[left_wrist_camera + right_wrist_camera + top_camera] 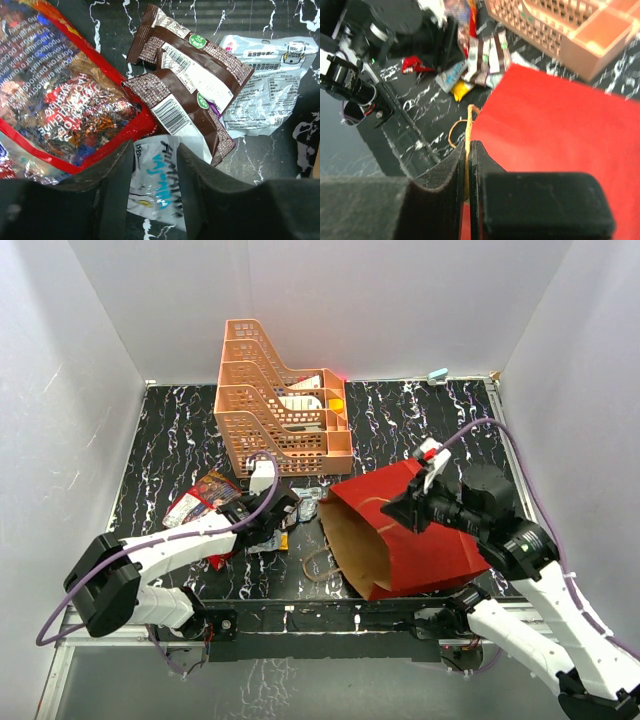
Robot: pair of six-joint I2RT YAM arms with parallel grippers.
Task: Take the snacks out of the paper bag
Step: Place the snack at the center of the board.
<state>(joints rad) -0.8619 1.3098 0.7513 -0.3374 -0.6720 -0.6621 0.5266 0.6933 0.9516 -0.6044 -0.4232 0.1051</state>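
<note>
Right gripper (468,150): pressed together on a cord handle of the paper bag (425,540). The bag lies on its side, mouth open toward the left arm.
Bag interior: only bare kraft lining shows in the top view; the deep end is hidden.
Left gripper (156,155): spread, straddling a clear packet with blue lettering (155,187).
Snacks out: large red bag (60,95), two brown packets (192,82) and a silver packet (265,85) lie piled on the table, just left of the mouth.
Progress: probably nearly done, pending a check of the bag's depth.
View gap: only the left wrist view reads individual wrappers.
Far: orange tray rack (280,400), apart.
</note>
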